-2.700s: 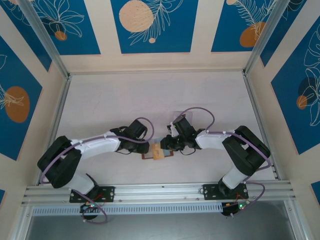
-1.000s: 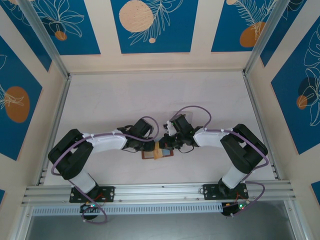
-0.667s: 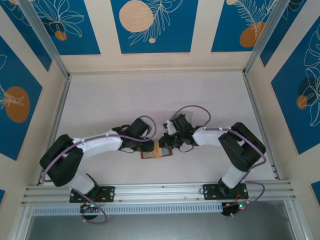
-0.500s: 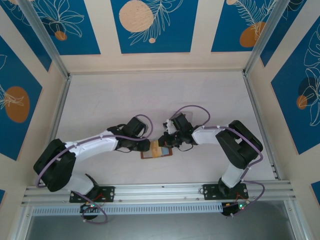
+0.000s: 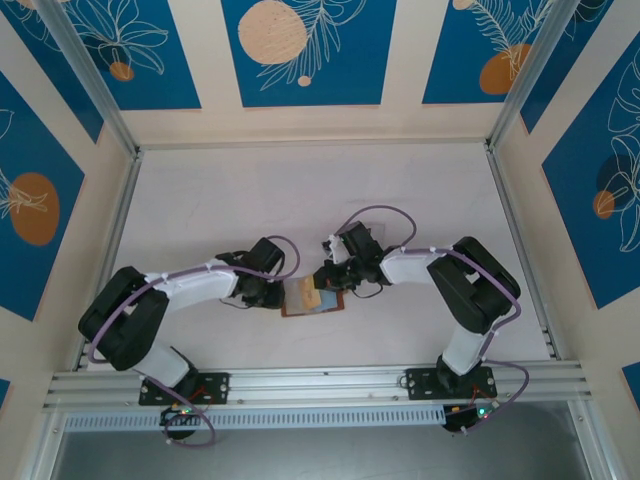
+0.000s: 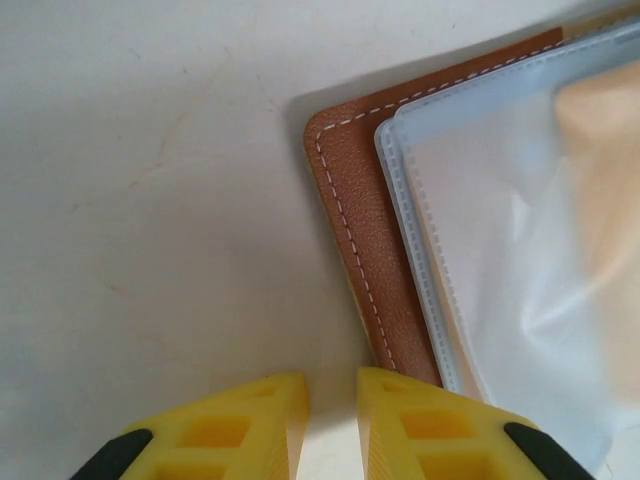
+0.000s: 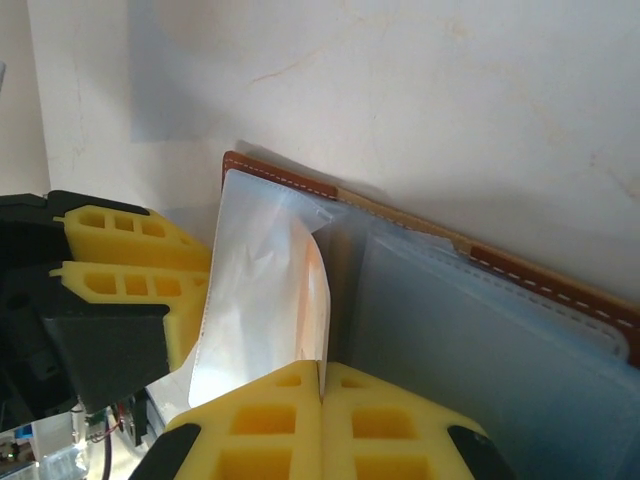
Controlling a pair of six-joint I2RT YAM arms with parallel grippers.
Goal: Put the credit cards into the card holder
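The card holder [image 5: 318, 303] lies open on the table between the two arms, brown leather [image 6: 365, 250] with pale bluish sleeves [image 6: 500, 250]. A tan credit card [image 6: 605, 130] shows faintly through a sleeve. My right gripper [image 7: 322, 365] is shut on the edge of one pale sleeve [image 7: 260, 290] and holds it lifted and curled, an orange tint showing through it. At the holder's left edge my left gripper [image 6: 332, 385] sits low on the table. Its jaws are a narrow gap apart with only table between them, and its right fingertip [image 6: 400, 400] is against the leather rim.
White table [image 5: 220, 200] with room to the back and both sides. A clear plastic piece [image 5: 372, 226] stands just behind the right wrist. Aluminium rails [image 5: 300, 385] border the near edge and the sides. The two wrists are close together over the holder.
The left gripper has backed off leftward to the holder's edge. The right gripper has shifted left and slightly back, pulling the sleeve up with it.
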